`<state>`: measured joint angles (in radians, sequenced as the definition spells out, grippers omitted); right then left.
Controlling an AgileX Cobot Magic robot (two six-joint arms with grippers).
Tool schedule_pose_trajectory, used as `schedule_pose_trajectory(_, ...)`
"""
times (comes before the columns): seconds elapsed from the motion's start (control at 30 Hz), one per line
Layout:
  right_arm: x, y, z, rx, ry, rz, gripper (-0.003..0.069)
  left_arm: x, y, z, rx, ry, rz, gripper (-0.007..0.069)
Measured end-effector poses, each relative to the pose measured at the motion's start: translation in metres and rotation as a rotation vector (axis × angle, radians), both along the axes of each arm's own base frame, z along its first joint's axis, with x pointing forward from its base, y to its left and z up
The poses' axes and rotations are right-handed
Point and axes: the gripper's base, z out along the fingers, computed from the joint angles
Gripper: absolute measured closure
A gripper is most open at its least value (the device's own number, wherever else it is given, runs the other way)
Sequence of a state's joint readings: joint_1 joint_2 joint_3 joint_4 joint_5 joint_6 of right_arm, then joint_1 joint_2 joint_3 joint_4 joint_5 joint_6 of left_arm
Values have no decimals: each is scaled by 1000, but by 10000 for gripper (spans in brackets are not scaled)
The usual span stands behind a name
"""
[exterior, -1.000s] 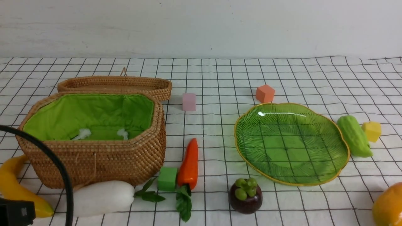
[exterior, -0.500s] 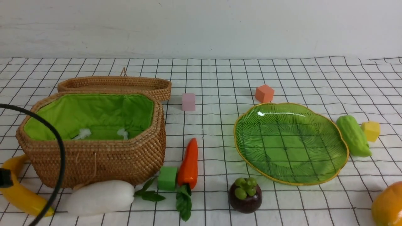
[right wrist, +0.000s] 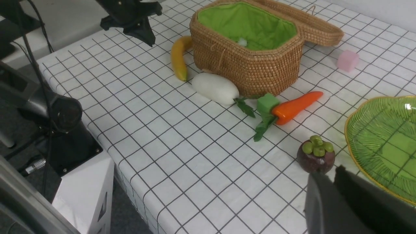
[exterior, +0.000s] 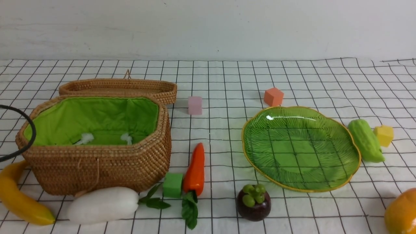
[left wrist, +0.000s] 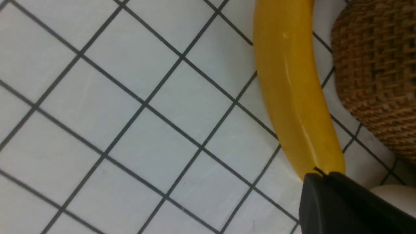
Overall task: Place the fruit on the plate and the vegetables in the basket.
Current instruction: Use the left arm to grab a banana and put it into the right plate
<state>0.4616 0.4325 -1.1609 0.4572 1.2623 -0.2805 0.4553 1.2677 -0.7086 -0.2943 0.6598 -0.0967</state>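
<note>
— What's the left claw (left wrist: 321, 175) doing?
— Hanging above the cloth by the banana (exterior: 19, 198), fingers pressed together, nothing in them. From its own camera the tips overlap the banana's end. I can't tell if they touch.
— And the right claw (right wrist: 336, 170)?
— Up near the mangosteen (exterior: 253, 206). There's only a thin slit between its fingers, and nothing in it.
— Where's the fruit, then?
— All on the cloth. The banana curves past the basket's (exterior: 97, 165) near left corner. The mangosteen sits upright in front of the plate (exterior: 302, 152), apart from its rim. The mango (exterior: 401, 213) is at the near right, half out of sight.
— Vegetables?
— On the cloth too. The white radish (exterior: 102, 204) lies just in front of the basket, leaves pointing right. The carrot (exterior: 195, 172) is right of the basket, tip pointing away, with a green cube (exterior: 173, 184) at its thick end. The gourd (exterior: 365, 139) lies right beside the plate's right rim, a yellow cube (exterior: 384, 135) just beyond it.
— The lid (exterior: 118, 86)?
— Open, lying back behind the basket.
</note>
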Motion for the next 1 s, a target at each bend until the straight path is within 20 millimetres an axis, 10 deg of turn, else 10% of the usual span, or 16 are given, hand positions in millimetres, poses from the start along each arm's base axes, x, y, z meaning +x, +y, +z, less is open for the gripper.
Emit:
schedule_pose_trajectory(0.43, 1, 0, -2, -17, -10, 6, 574, 37, 20, -45, 4, -32, 82, 191)
schedule_pose_trajectory(1.0, -3, 4, 0, 26, 11, 56, 571, 57, 19, -62, 106, -76, -15, 214)
